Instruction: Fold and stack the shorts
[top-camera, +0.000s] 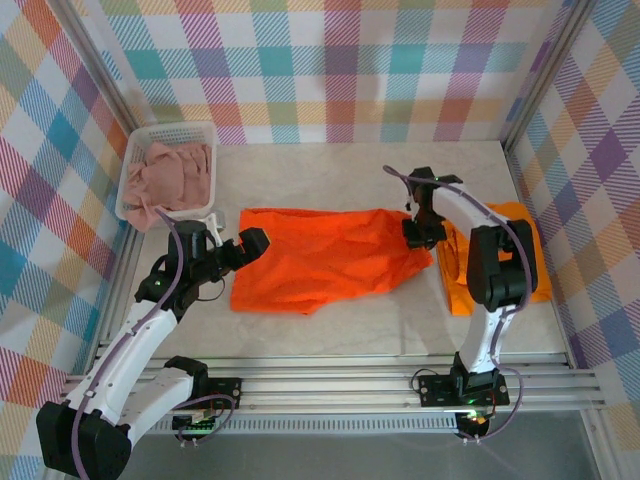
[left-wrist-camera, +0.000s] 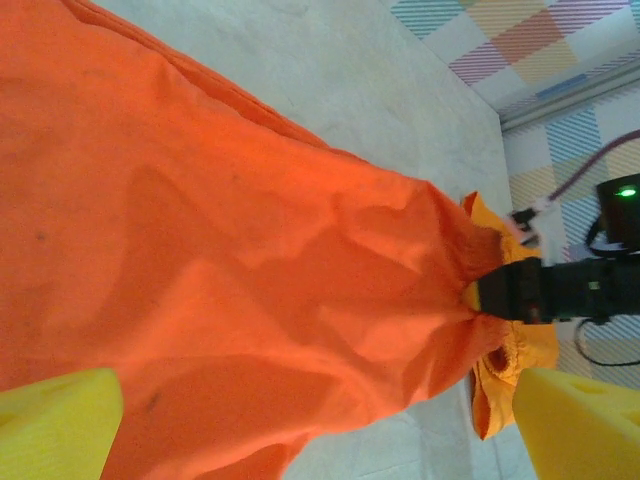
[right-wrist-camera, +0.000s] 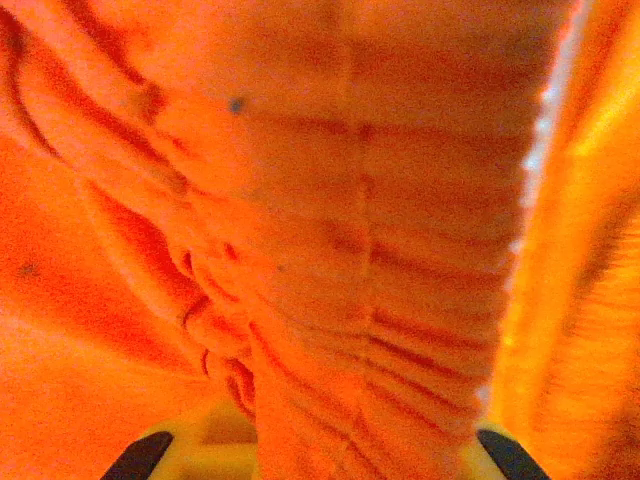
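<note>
The orange shorts (top-camera: 320, 258) lie flat in the middle of the table (top-camera: 330, 170), long axis running 9 to 3 o'clock. My right gripper (top-camera: 418, 232) is pinched tight on the gathered waistband at the 3 o'clock end. My left gripper (top-camera: 250, 243) hovers wide apart and empty over the 9 o'clock hem, the nearer arm for that end.

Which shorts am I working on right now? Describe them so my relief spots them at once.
On the marble table, look to the middle, between the two arms. The spread shorts lie there, bright orange, right end bunched in the right gripper. They are redder and wider than the orange shorts at the right edge, and the pink shorts sit in the basket.
</note>
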